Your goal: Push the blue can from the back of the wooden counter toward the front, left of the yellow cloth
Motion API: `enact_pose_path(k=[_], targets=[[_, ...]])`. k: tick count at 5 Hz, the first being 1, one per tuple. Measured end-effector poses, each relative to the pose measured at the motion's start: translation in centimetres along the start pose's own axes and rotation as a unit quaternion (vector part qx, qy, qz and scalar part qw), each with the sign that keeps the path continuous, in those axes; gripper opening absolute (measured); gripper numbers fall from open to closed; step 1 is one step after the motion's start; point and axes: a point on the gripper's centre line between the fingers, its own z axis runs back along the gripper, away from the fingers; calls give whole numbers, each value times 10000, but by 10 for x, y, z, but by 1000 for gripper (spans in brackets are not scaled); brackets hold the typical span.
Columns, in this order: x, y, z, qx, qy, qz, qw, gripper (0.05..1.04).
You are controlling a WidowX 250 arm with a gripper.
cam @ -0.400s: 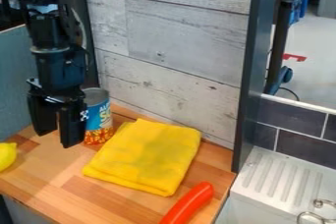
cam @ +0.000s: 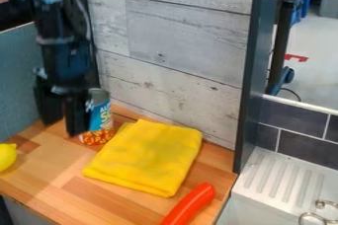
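The can (cam: 100, 129) stood upright on the wooden counter (cam: 49, 174), near the panelled wall (cam: 178, 51); its left side was partly hidden behind the gripper (cam: 62, 128). The gripper's two fingers pointed down and stood apart, with a gap between them, and whether the nearer one touched the can could not be told. The arm (cam: 63, 46) ran off the top edge. A folded yellow cloth (cam: 148, 157) lay just beside the can, on its right. The left edge cut off the lemon (cam: 7, 156), and the bottom edge cut off the red sausage-shaped thing (cam: 191, 204). A dark upright board (cam: 254, 71) stood between the counter and the ridged white drainer (cam: 280, 174).
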Motion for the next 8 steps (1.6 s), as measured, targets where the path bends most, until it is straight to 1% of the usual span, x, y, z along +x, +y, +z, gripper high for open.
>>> enact_pose_path(k=[1,2,3,4,5,6,7,8], targets=[[26,13,28,196,-426,-60,9989,1008],[48,32,44,438,-835,1,9956,1008],[76,56,47,691,-1224,54,9901,1008],[92,67,47,852,-1455,138,9856,1008],[106,71,31,786,-1588,223,9839,1008],[121,77,19,704,-1599,257,9843,1008],[132,78,1,528,-1676,421,9835,1008],[145,86,-4,497,-1838,531,9803,1008]])
